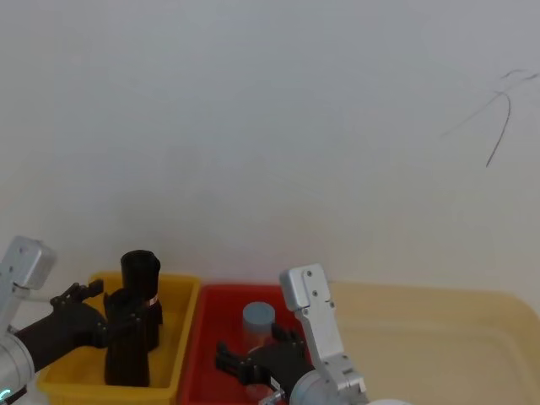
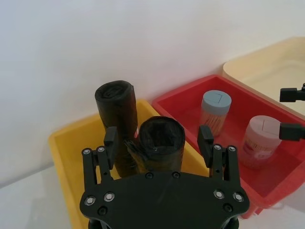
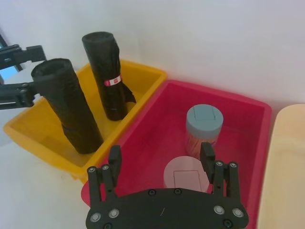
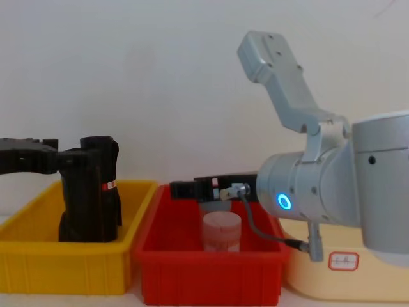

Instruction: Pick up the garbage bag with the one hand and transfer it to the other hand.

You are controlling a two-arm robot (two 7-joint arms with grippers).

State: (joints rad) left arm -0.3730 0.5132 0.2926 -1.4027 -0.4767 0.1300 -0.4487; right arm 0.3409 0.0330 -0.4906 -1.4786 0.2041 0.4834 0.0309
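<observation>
Left gripper (image 2: 157, 133) astride garbage bag (image 3: 66, 105), standing upright

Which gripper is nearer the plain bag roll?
Left. The left gripper sits open astride the plain roll in the yellow bin. The right gripper hangs open over the red bin alongside.
</observation>
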